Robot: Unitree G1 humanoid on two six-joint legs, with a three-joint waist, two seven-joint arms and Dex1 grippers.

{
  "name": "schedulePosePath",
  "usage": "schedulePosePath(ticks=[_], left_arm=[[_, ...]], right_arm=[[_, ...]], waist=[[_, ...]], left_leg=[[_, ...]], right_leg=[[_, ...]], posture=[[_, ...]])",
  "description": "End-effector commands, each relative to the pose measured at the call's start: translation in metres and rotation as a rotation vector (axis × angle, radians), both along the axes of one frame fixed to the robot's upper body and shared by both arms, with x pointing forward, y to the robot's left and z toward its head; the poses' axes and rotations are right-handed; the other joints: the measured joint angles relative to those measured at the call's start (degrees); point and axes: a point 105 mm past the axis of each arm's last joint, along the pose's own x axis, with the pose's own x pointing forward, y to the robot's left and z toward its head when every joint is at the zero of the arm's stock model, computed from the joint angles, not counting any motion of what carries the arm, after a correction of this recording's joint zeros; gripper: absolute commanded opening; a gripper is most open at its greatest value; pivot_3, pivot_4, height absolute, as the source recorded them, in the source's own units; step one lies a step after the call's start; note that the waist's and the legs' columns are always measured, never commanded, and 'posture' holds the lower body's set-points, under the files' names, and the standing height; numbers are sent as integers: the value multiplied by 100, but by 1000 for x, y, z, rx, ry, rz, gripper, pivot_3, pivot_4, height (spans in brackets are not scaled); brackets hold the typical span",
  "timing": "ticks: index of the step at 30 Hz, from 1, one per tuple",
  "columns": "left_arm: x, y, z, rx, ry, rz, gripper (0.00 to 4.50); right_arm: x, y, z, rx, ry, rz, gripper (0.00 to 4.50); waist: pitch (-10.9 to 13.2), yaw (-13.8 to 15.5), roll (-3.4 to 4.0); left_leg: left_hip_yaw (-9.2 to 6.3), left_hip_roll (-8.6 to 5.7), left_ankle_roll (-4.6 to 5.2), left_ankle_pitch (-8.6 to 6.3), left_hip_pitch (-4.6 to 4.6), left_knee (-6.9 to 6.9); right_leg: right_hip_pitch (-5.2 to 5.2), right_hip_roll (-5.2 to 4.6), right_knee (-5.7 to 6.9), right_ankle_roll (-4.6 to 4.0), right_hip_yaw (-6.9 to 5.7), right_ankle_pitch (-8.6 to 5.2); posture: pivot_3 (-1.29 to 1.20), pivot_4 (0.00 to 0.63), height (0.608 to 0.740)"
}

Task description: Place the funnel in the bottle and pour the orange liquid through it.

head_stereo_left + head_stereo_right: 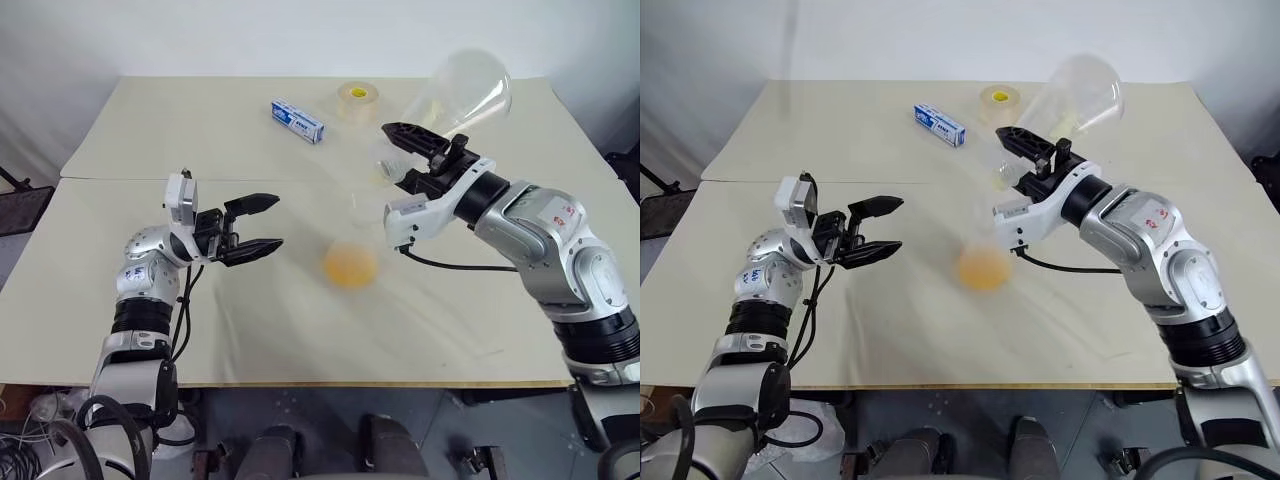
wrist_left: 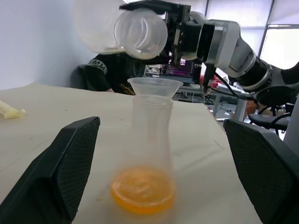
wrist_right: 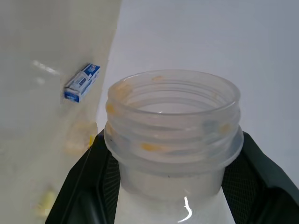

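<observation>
From the head camera, you see your left gripper (image 1: pixel 262 228) spread wide and holding nothing, just beside the bottle (image 1: pixel 351 245), which stands mid-table with the orange liquid (image 1: pixel 351 265) pooled in its base, while your right gripper (image 1: pixel 410 155) is clamped on the neck of the large flask (image 1: pixel 462 92), tipped with its base raised. Through the left wrist camera, the funnel (image 2: pixel 154 87) sits in the bottle's neck, with the flask's mouth just above it. Along the right wrist camera, your black fingers (image 3: pixel 91 173) pinch the flask's threaded neck, which carries only orange smears.
</observation>
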Motion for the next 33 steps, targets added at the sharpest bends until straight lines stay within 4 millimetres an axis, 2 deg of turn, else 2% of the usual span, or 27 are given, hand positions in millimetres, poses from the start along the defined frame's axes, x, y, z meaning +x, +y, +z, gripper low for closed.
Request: schedulePosePath(ticks=[1,7,8,13,16,19,22,26,32,33], left_arm=[[-5,-5,12,17,-70,-74,4500],[-5,-6,13,21,-70,-84,4500],[-5,-6,14,22,-71,-86,4500],[-5,-8,15,27,-68,-94,4500],[-6,-9,14,28,-64,-99,4500],[-6,-10,13,30,-60,-100,4500],[-6,-11,12,33,-53,-99,4500],[-4,-13,10,46,-32,-88,4500],[0,-14,5,93,14,-38,4500],[1,-14,5,92,14,-28,4500]], right_arm=[[-6,-18,18,263,63,-33,2463],[-4,-52,5,660,271,-83,2463],[-3,-61,-2,769,334,-80,2463],[0,-111,-17,1201,418,-90,2463],[3,-133,-27,1322,436,-99,2463],[5,-147,-36,1401,455,-105,2463],[7,-156,-44,1440,468,-124,2463],[9,-159,-51,1463,493,-116,2463],[8,-164,-51,1484,478,-110,4485],[7,-166,-50,1485,473,-109,4485]], waist=[[1,8,-1],[1,9,-1],[1,10,-1],[1,4,-1],[1,5,0],[1,-3,0],[1,-9,0],[1,-7,0],[1,3,0],[1,3,0]], left_leg=[[-2,0,0,0,0,2],[-5,-3,0,0,-1,2],[-7,-2,0,0,0,2],[-7,-4,0,0,1,3],[-6,-4,0,0,4,1],[-4,-4,0,0,6,0],[-2,-3,0,0,7,-1],[-1,-3,0,0,6,-1],[-2,-4,0,0,6,-1],[-2,-4,0,0,6,-1]], right_leg=[[1,-1,1,0,-3,0],[1,-3,5,0,-3,0],[1,-2,6,0,-5,0],[1,-4,10,0,-4,0],[0,-4,12,0,-3,0],[0,-4,12,0,-1,0],[0,-4,12,0,1,0],[0,-4,12,0,4,0],[0,-4,12,0,5,0],[0,-4,12,0,5,0]], posture=[[0,150,740],[0,150,740],[0,150,740],[0,150,740],[0,150,740],[0,150,740],[0,150,740],[0,150,740],[0,150,740],[0,150,740]])
